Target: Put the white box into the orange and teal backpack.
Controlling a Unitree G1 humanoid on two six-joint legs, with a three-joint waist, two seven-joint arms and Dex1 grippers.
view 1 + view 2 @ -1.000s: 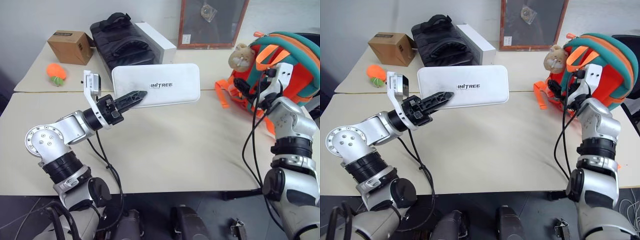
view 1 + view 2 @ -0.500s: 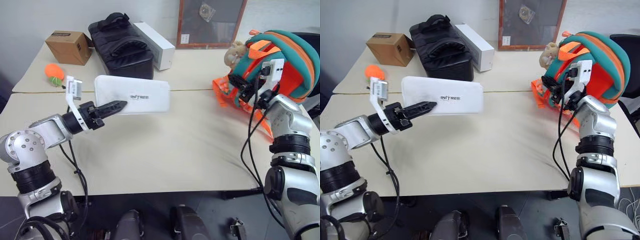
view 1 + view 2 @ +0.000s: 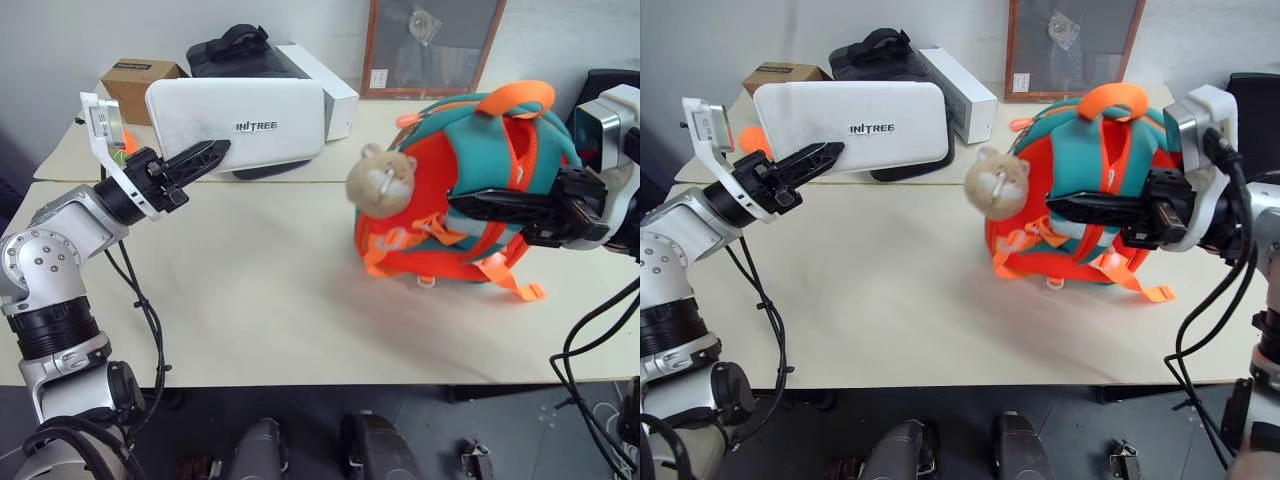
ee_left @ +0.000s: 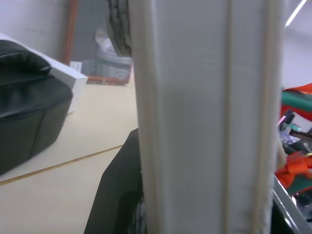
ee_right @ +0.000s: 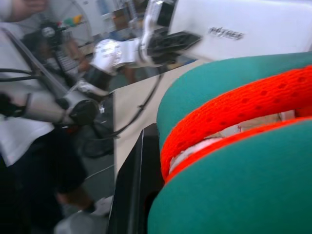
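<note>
We have the white box (image 3: 238,125) clamped in the left fingers (image 3: 201,156), held above the counter (image 3: 260,300), long axis toward the orange and teal backpack (image 3: 470,200). Right fingers (image 3: 488,205) are closed on its strap, well apart.

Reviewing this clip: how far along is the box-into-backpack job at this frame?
Done: the left tool holds the white box in the air above the table, and the right tool is shut on the orange and teal backpack standing near mid-table. In hand: both are held, well apart. Left: bringing the box to the backpack and sliding it inside; nothing is in the backpack yet.
</note>
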